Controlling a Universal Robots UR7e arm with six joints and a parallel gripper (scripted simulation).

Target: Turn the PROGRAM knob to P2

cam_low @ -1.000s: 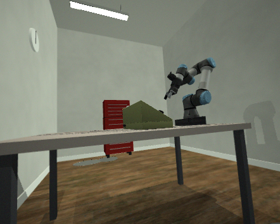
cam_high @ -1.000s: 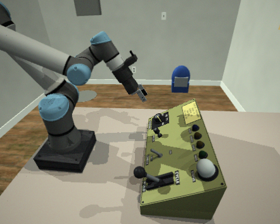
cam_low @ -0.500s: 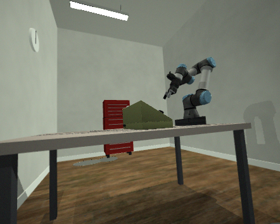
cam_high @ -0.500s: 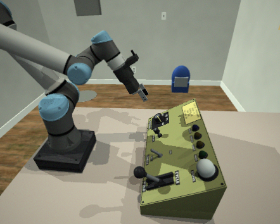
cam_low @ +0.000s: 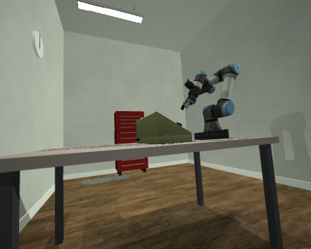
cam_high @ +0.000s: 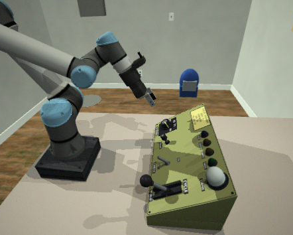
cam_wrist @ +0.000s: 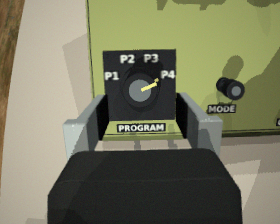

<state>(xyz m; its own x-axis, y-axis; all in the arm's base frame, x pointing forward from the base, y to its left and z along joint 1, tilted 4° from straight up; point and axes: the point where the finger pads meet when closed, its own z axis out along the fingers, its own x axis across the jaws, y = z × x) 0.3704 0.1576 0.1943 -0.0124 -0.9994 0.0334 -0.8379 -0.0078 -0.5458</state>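
The olive console (cam_high: 189, 166) stands on the table. Its PROGRAM knob (cam_wrist: 140, 90) sits on a black plate at the panel's far left corner, with a yellow pointer aimed at P4; it also shows in the top view (cam_high: 166, 125). Marks P1, P2, P3 and P4 arc above it. My gripper (cam_high: 150, 98) hangs in the air above and left of the knob, open and empty. In the wrist view its two grey fingers frame the knob's plate from above. In the exterior view the gripper (cam_low: 185, 105) is well above the console (cam_low: 163, 128).
A small black MODE knob (cam_wrist: 231, 88) sits just in front of the PROGRAM plate. Further down the panel are a grey toggle (cam_high: 164, 160), a black ball lever (cam_high: 146, 180), a row of coloured buttons (cam_high: 207, 147) and a large white button (cam_high: 215, 176). The robot base (cam_high: 67, 159) stands left.
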